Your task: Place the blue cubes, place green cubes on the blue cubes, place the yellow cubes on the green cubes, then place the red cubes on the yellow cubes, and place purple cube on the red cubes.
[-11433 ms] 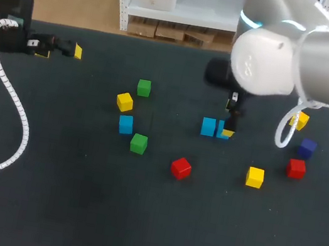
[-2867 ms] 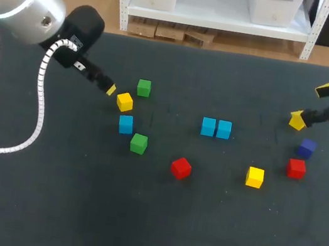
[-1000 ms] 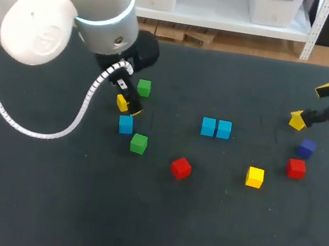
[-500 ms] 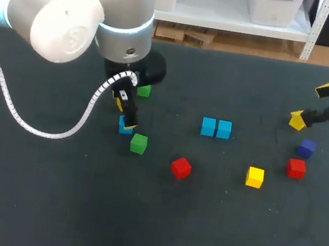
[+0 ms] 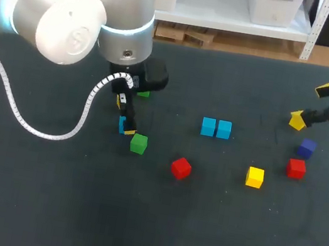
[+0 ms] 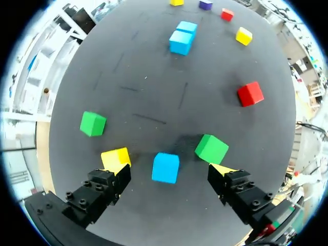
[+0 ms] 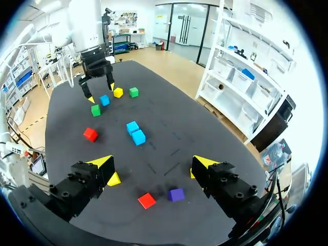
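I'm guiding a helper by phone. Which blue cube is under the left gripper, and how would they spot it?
Find the big left arm over the left half of the table. Its open left gripper brackets the blue cube, flanked by a yellow cube and a green cube. It sits alone, unlike the blue pair touching mid-table.

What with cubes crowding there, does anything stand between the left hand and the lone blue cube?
Nothing visible does. The left hand is open with the blue cube between its fingers; the yellow cube and green cube flank it.
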### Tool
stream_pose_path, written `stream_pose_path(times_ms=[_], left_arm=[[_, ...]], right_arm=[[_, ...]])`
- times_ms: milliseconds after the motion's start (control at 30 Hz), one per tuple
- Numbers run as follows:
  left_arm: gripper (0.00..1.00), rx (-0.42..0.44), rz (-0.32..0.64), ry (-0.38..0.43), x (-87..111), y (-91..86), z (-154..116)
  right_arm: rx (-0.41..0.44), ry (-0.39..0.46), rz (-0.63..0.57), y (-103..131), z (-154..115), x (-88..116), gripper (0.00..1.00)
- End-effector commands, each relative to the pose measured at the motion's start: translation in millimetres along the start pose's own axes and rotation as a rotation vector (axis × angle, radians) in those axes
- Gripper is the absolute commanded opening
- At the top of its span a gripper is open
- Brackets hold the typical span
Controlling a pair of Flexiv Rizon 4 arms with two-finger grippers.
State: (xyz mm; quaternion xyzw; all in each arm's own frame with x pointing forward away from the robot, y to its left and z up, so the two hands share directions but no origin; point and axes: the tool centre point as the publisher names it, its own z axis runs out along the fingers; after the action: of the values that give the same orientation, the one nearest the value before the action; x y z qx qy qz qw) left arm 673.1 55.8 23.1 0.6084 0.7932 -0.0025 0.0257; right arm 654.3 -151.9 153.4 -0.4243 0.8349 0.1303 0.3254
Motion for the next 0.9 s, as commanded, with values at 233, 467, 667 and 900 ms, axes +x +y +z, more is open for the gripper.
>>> stream_pose_path(times_ms=[233, 467, 667, 900], left_arm=[[1.0, -0.005, 0.054, 0.0, 5.4, -0.5, 10.8], [1.0, 0.015, 0.091, 0.015, 5.6, -1.2, 16.8], [0.89, 0.037, 0.103, 0.023, 3.3, -1.2, 22.8], [0.51, 0.046, 0.105, 0.036, 2.5, 0.3, 27.4]], right_arm=[[0.001, -0.002, 0.0, 0.4, -0.3, 0.7, 1.0], [0.001, -0.002, 0.0, 0.4, -0.3, 0.7, 1.0], [0.001, -0.002, 0.0, 0.4, -0.3, 0.7, 1.0], [0.001, -0.002, 0.0, 0.4, -0.3, 0.7, 1.0]])
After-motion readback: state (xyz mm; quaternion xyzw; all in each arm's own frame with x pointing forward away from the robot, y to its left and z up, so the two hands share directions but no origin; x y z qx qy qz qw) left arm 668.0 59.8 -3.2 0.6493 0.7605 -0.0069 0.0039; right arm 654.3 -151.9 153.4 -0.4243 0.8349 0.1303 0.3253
